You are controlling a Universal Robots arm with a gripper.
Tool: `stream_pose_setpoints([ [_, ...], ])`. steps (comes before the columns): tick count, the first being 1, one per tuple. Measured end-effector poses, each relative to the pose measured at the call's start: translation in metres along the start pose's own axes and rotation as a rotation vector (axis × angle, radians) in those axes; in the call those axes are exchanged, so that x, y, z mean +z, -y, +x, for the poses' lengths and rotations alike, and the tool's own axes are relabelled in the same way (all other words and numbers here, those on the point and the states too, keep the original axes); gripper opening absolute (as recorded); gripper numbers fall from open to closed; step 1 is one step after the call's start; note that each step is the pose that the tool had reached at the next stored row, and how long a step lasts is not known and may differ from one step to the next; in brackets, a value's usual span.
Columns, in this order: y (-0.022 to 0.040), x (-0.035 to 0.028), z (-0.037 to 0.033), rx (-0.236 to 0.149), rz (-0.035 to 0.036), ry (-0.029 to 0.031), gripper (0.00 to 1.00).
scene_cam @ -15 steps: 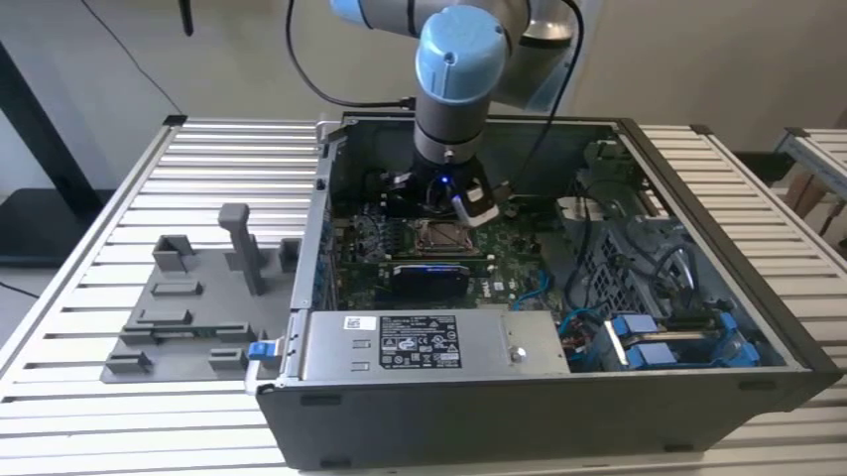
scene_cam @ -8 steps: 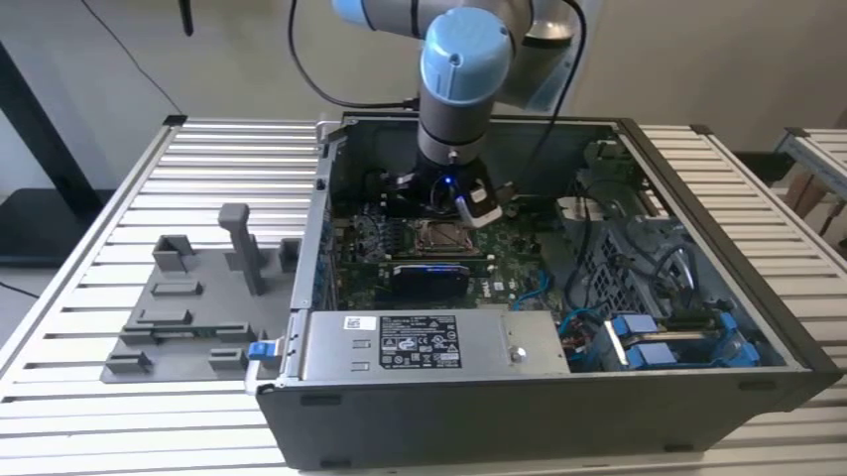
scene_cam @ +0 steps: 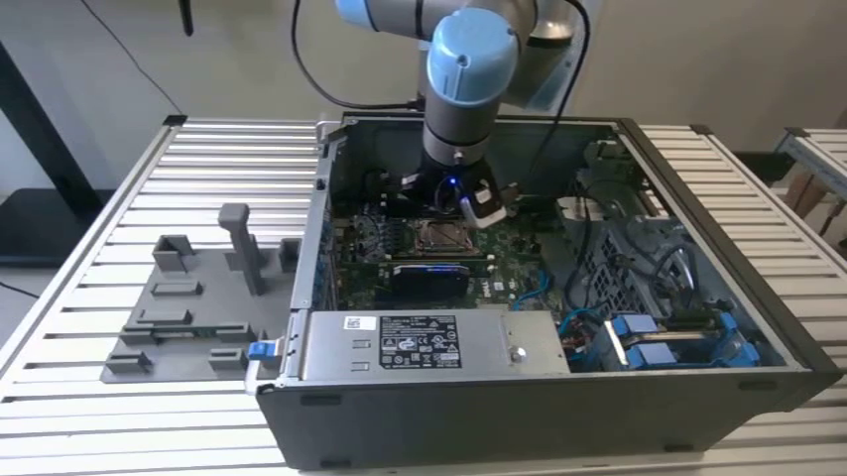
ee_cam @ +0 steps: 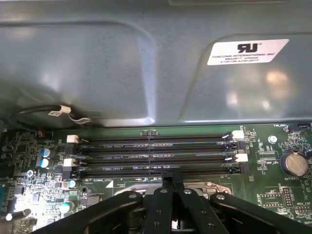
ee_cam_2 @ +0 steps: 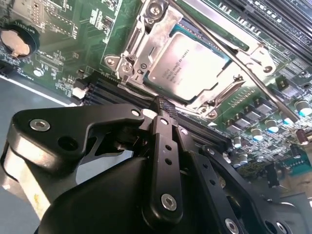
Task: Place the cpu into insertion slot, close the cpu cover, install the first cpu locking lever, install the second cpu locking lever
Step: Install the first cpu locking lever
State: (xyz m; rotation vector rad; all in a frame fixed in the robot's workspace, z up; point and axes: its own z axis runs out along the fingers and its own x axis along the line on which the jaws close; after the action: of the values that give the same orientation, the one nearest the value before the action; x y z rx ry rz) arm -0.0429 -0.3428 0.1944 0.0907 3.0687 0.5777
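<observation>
Near the counter's edge on the exterior view's left sits a grey fixture [scene_cam: 185, 317]; the open computer case [scene_cam: 741, 357] fills the rest. In the second wrist view the cpu [ee_cam_2: 187, 63] lies seated in its socket mid-board, the cpu cover [ee_cam_2: 138, 46] down around it, and one locking lever [ee_cam_2: 234, 58] slants free across it. That lever looks like the step in hand: press squarely on the rod, clear of the chip. The gripper [ee_cam_2: 165, 105] looks closed, gripping nothing, tips just beside the socket's edge
</observation>
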Motion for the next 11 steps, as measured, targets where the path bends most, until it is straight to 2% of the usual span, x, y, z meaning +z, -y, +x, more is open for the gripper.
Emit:
stream_pose_setpoints([
  [11,-0.0001,0.0017,-0.0073,0.000,0.0027,-0.0016,0.11],
])
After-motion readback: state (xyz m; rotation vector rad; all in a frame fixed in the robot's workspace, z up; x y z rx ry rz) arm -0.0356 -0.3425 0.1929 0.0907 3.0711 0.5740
